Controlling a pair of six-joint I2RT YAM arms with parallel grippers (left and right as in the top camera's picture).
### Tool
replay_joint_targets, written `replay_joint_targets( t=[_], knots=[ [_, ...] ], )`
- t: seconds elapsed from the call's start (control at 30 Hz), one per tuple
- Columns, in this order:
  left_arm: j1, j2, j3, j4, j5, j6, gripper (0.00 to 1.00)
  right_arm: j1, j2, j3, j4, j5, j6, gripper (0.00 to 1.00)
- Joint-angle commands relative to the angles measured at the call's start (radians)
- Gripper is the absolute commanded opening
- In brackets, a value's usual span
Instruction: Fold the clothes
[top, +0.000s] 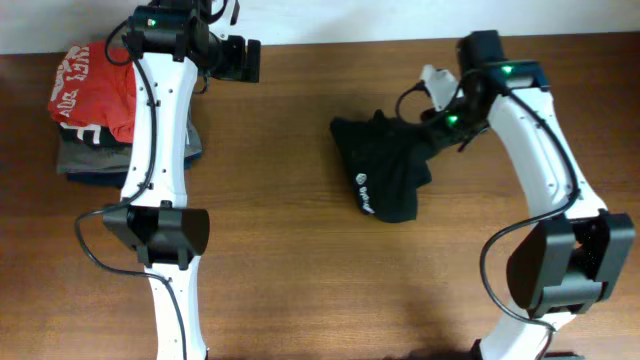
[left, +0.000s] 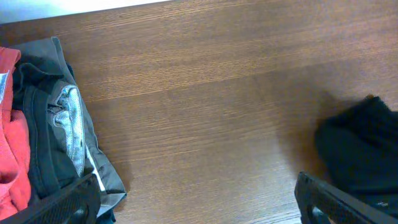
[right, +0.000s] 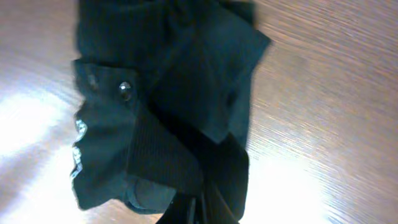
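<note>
Clothes in tight grip of right gripper; left gripper wide apart.

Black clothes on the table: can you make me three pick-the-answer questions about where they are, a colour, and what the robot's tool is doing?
1. Where do the black clothes lie? A on the floor; B near the right arm; C in a box.
2. The top shirt on the pile is? A red; B yellow; C blue.
3. The right tool is? A wide open; B shut on the black clothes; C holding the shirt.
Answers: B, they lie beside that arm; A, red cloth shows; B, fabric is pinched in it.
</note>
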Motion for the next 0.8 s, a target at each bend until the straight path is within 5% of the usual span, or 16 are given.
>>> replay_joint_targets(
  t=[0.0, 0.17, 0.2, 0.23, 0.27, 0.53, 0.77],
  knots=[
    [0.000, 0.002, 0.010, -0.004, -0.008, 0.027, 0.99, -0.063, 0.049, -0.027, 0.010, 0.040, -0.008, 0.04],
    [0.000, 0.003, 0.010, -0.004, -0.008, 0.027, 0.99, -0.074, 0.134, -0.073, 0.053, 0.026, -0.006, 0.04],
    [0.000, 0.003, 0.010, -0.005, -0.008, 0.027, 0.99, -0.074, 0.148, -0.073, 0.061, 0.028, 0.001, 0.20],
    [0.000, 0.003, 0.010, -0.005, -0.008, 0.027, 0.99, -0.077, 0.167, -0.073, 0.079, 0.029, 0.008, 0.62],
    [0.000, 0.003, 0.010, -0.007, -0.008, 0.027, 0.99, -0.081, 0.171, -0.073, 0.087, 0.032, 0.020, 0.67],
    [-0.002, 0.003, 0.010, -0.016, -0.002, 0.035, 0.99, -0.128, 0.169, 0.076, 0.001, -0.049, 0.045, 0.74],
    [-0.087, 0.003, 0.010, -0.014, 0.083, 0.208, 0.99, -0.159, 0.168, 0.116, -0.105, -0.234, 0.045, 0.77]
  ],
)
